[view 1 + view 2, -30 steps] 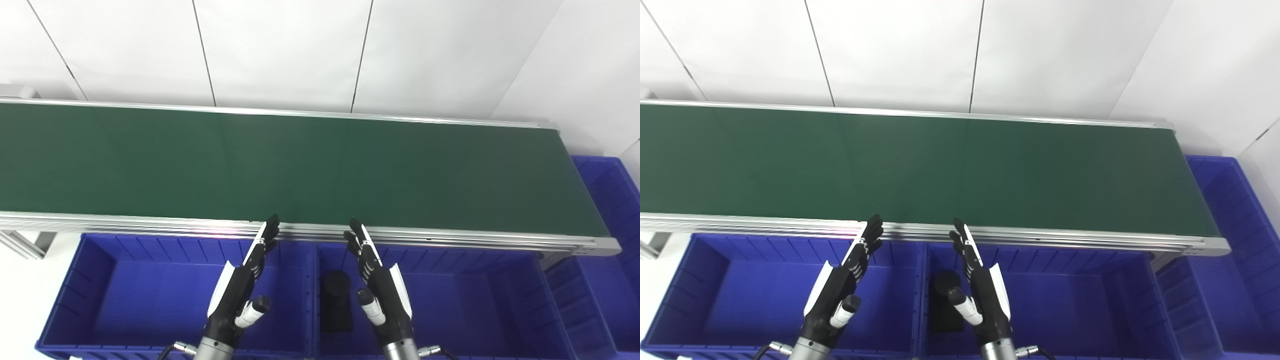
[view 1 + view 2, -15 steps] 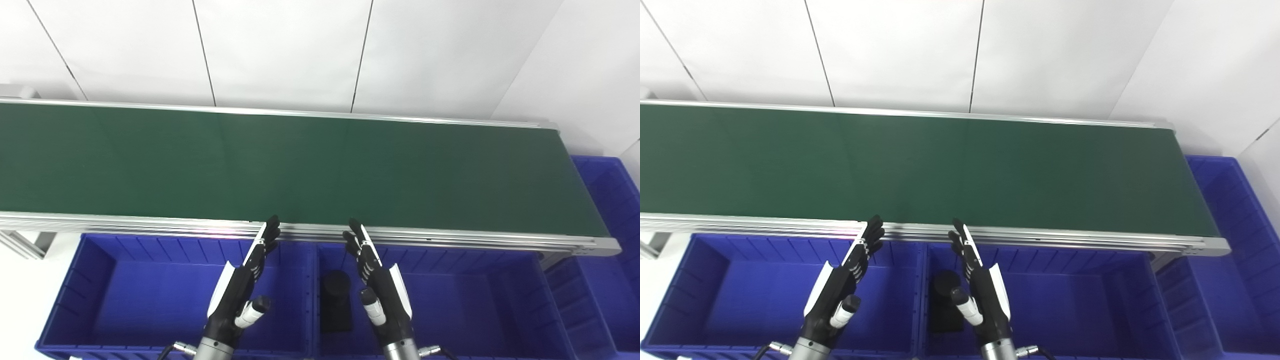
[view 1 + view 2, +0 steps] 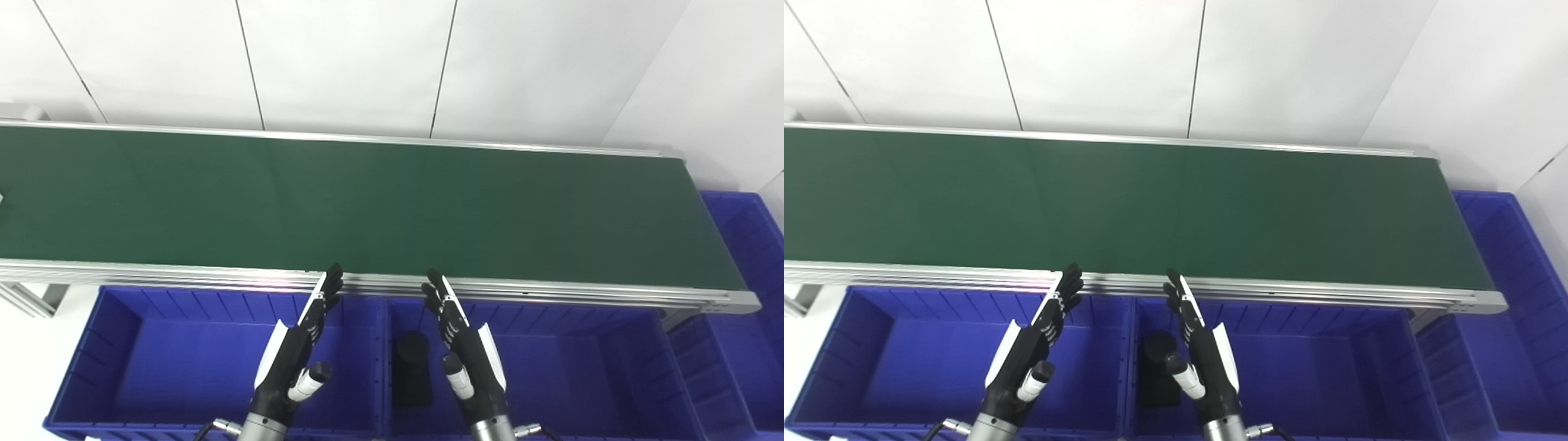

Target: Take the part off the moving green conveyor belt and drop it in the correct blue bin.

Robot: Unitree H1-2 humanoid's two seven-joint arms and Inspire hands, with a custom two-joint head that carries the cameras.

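Below, left black-and-white robot hand (image 3: 294, 352) and right black-and-white robot hand (image 3: 465, 352) hovering empty with fingers spread over two blue plastic bins (image 3: 153, 361), a small white part (image 3: 1, 198) entering the long green conveyor belt (image 3: 367, 208) at the frame's far left edge, a black cylinder (image 3: 411, 367) sitting in the middle bin (image 3: 582, 367).

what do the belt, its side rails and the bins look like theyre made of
Belt: matte green rubber or PVC, without glare. Side rails: probably brushed aluminium, silvery with lengthwise grooves. Bins: likely moulded plastic, saturated blue with ribbed walls and slight sheen.
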